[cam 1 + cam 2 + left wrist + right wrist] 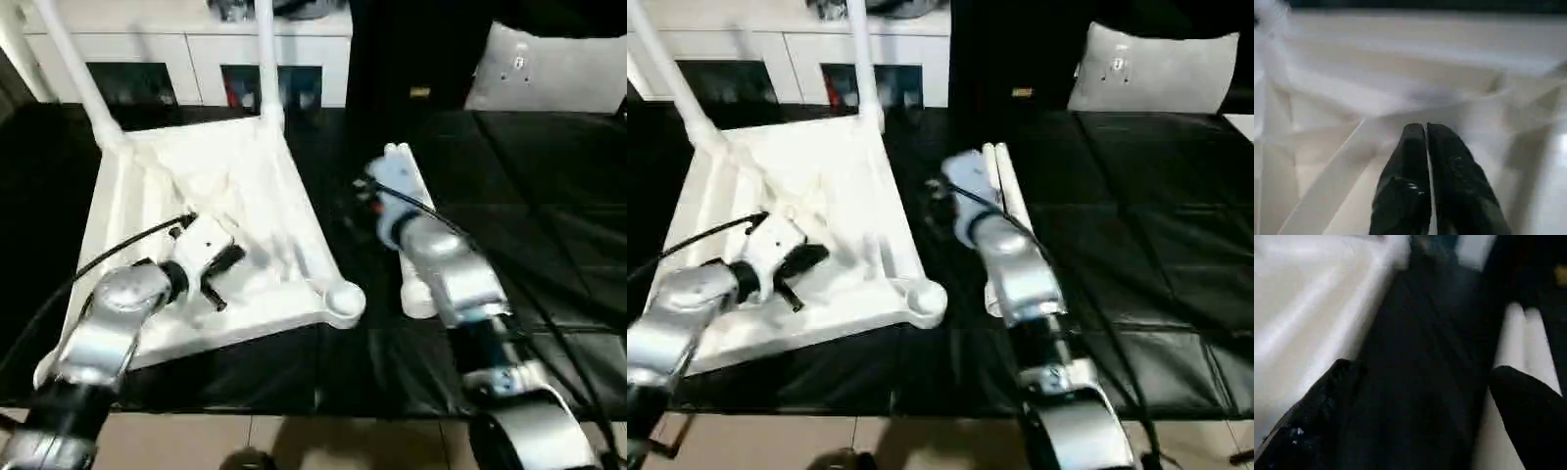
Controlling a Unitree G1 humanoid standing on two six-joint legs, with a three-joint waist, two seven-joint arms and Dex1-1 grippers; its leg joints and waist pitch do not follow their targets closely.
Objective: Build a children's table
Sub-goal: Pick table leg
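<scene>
Forearms, silver, two, entering from the near edge over a black mat (549, 196).

Left gripper (1425, 134): fingers pressed together, nothing between them, poised over the ribbed underside of the table top (147, 196); contact with the plastic cannot be judged.

Right gripper (1420, 396): jaws spread wide, empty, above the dark mat in the gap between the top's edge and the loose legs (407, 196).

Table top: white plastic, lying upside down on the mat at the robot's left, near corner socket (344, 299) round and unfilled.

Loose legs: two white tubes side by side on the mat, just right of the top, partly covered by the right forearm.

Fitted legs (266, 59): two, standing up from the top's far corners.

White cabinet (196, 59): glass doors, beyond the mat. Grey cushion (1156, 69), apparently, at far right.
</scene>
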